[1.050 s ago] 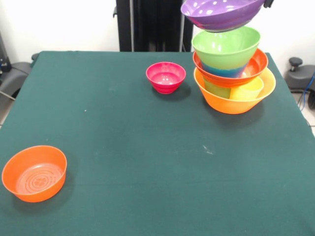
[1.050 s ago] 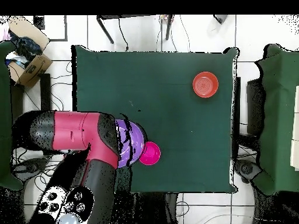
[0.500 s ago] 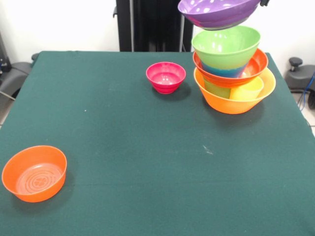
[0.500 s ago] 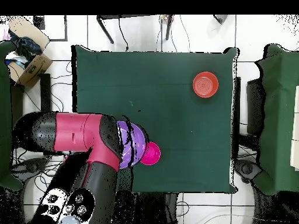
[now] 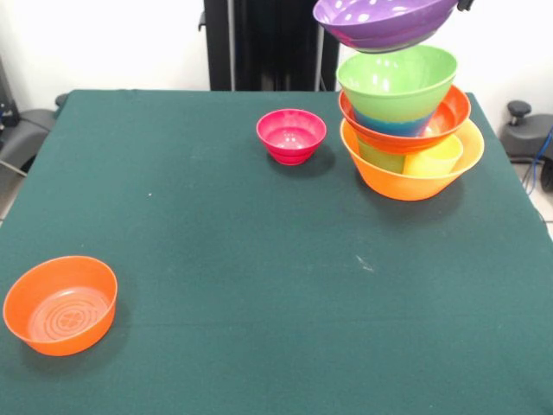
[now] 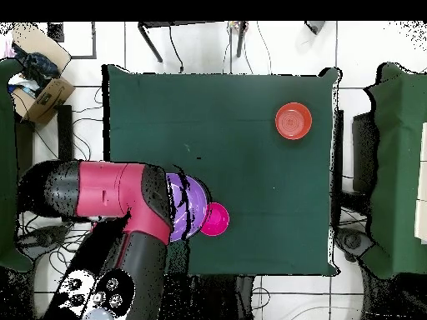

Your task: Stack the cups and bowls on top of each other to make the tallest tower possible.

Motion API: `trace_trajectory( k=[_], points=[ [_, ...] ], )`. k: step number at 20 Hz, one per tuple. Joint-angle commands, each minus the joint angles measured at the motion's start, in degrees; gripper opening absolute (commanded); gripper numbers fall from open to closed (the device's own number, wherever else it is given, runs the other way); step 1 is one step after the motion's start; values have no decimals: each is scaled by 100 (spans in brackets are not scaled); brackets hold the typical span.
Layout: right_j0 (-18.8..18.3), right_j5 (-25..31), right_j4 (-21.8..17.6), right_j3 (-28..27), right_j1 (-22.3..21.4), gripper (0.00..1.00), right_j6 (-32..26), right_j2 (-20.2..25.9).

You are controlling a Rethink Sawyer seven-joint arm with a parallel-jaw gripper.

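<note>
The tower stands at the table's far right. Its base is the big orange bowl (image 5: 413, 179), with a green cup (image 5: 380, 156) and a yellow cup (image 5: 434, 159) inside. Above come the red-orange bowl (image 5: 450, 116) and the lime green bowl (image 5: 397, 81) with a blue base. A purple bowl (image 5: 384, 21) hangs tilted just over the lime one, apart from it. My gripper (image 5: 467, 4) is shut on its right rim, only a dark tip showing. In the overhead view my arm (image 6: 125, 204) hides the tower, and the purple bowl (image 6: 194, 204) peeks out beside it.
A small pink bowl (image 5: 291, 135) sits left of the tower, also seen from above (image 6: 215, 219). A small orange bowl (image 5: 60, 303) lies near the front left corner of the green table (image 5: 259, 259). A cardboard box (image 6: 42, 96) stands off the table.
The purple bowl has shifted a little left over the tower; it has barely moved in the last half second. Nothing else moved.
</note>
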Motion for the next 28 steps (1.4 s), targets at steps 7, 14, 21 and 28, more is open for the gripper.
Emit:
trace_trajectory(
  k=[7,14,21,28],
  points=[
    [93,-272,-29,427,271,0,1138,303],
    [149,-679,-50,603,297,0,1156,313],
    [202,-1147,-64,731,435,0,1203,311],
    [262,-1409,-46,862,526,0,1175,308]
  ],
)
